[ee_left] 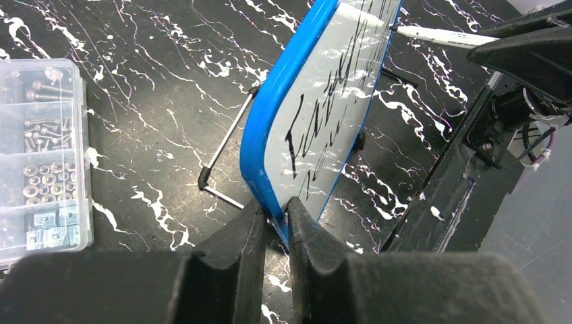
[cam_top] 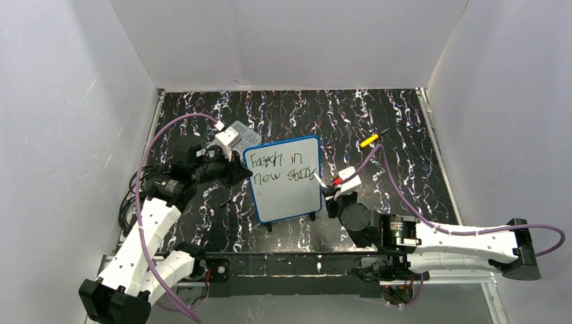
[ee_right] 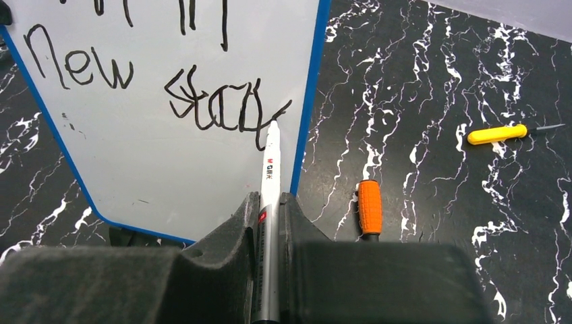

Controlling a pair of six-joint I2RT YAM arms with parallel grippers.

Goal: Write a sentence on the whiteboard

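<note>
The whiteboard, white with a blue frame, stands tilted on its feet at the table's middle. Black handwritten words fill two lines on it; the lower line reads "new stack" in the right wrist view. My left gripper is shut on the board's blue left edge. My right gripper is shut on a white marker whose tip meets the board at the end of the last word. The marker also shows in the left wrist view.
A clear compartment box of screws and nuts lies left of the board, also in the top view. A yellow-handled tool lies at the far right. An orange-handled tool lies beside my right gripper. A wire stand leg sticks out behind the board.
</note>
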